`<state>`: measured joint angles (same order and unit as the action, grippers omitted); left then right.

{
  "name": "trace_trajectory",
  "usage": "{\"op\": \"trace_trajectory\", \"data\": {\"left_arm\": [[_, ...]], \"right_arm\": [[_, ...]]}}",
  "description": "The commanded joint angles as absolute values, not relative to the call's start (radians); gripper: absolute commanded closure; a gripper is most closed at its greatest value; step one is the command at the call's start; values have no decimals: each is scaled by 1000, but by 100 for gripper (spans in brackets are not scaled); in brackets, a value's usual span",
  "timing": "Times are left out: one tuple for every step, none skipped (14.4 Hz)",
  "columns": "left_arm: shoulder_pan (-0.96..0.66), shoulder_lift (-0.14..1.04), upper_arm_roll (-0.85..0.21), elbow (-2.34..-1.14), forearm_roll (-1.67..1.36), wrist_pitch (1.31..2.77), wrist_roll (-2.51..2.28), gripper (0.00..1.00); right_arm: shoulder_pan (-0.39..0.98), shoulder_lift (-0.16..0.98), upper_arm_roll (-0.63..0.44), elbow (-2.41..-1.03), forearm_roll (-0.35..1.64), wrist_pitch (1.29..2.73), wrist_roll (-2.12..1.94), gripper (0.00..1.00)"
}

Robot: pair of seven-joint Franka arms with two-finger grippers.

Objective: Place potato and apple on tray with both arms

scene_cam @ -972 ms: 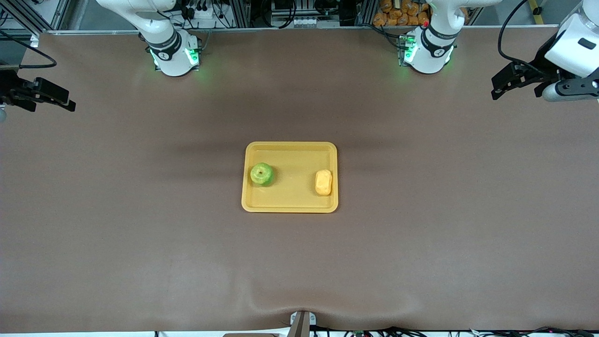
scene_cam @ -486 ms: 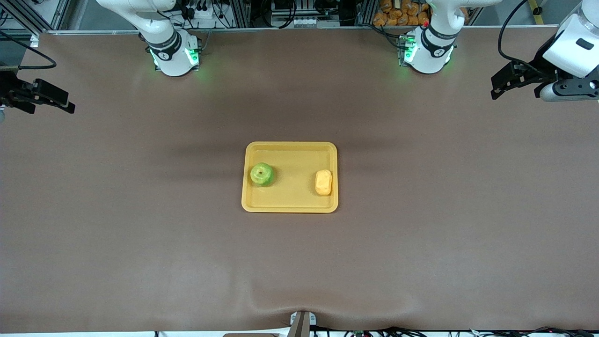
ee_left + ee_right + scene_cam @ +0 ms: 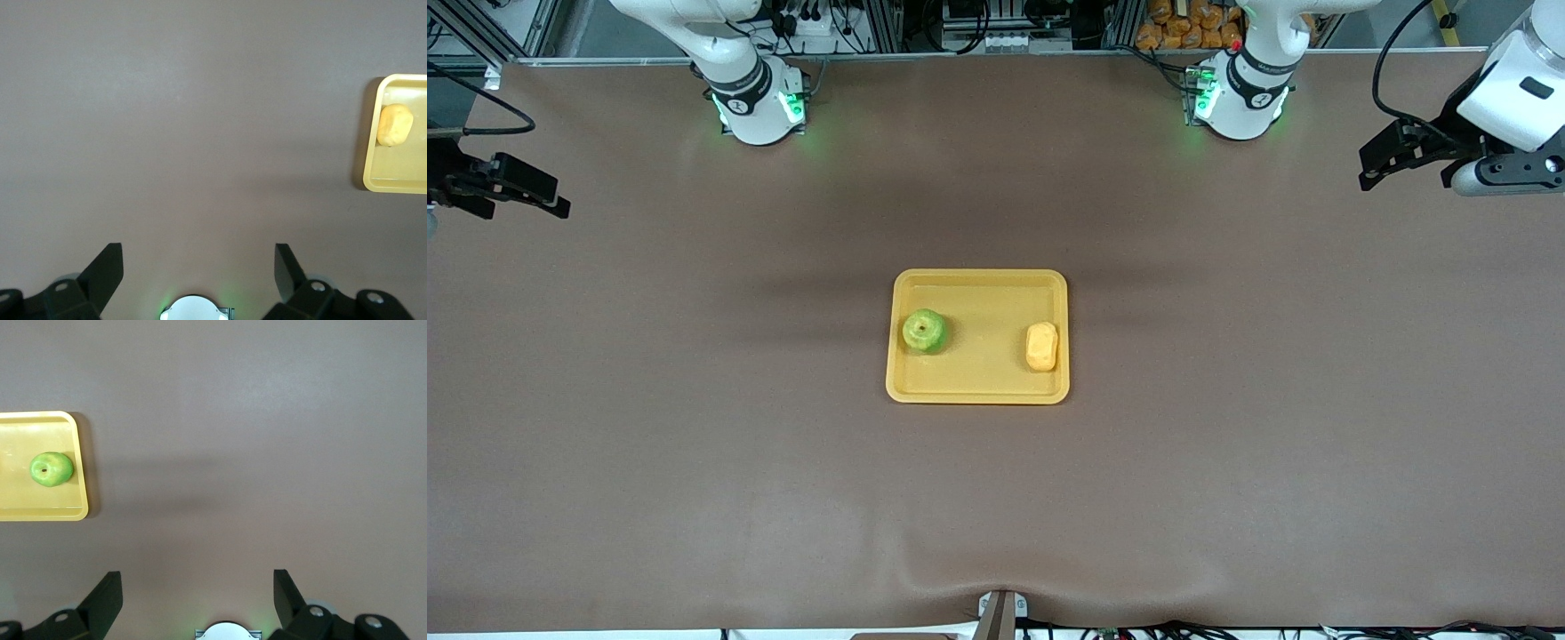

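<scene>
The yellow-orange tray [image 3: 978, 387] lies at the middle of the table. The green apple [image 3: 924, 331] sits in it toward the right arm's end. The yellow-orange potato [image 3: 1041, 346] sits in it toward the left arm's end. My left gripper [image 3: 1371, 169] is open and empty, up over the table's edge at the left arm's end. My right gripper [image 3: 556, 197] is open and empty, up over the right arm's end. The left wrist view shows the potato [image 3: 394, 125] in the tray [image 3: 373, 180]. The right wrist view shows the apple [image 3: 51, 469] in the tray [image 3: 79, 510].
The brown table mat [image 3: 1227, 462] surrounds the tray. Both arm bases [image 3: 758, 107] stand along the table's farthest edge with green lights. A small bracket [image 3: 1000, 609] sits at the nearest edge.
Both grippers have stayed in place. The apple, potato and tray have not moved.
</scene>
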<state>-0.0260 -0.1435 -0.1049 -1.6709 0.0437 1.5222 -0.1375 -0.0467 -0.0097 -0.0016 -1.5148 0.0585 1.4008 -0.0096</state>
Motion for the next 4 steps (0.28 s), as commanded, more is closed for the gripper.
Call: {"op": "trace_trajectory", "data": {"left_arm": [[-11, -135, -109, -1641, 44, 1493, -115, 0], [-11, -133, -109, -1641, 44, 1493, -115, 0], [-11, -133, -109, -1641, 44, 1493, -120, 0], [-14, -133, -110, -1641, 44, 1494, -126, 0]], "right_arm": [[-64, -11, 12, -1517, 49, 1404, -21, 0], [-64, -11, 12, -1516, 49, 1404, -21, 0], [-63, -11, 12, -1516, 49, 1404, -21, 0], [-63, -11, 12, -1516, 49, 1402, -23, 0]]}}
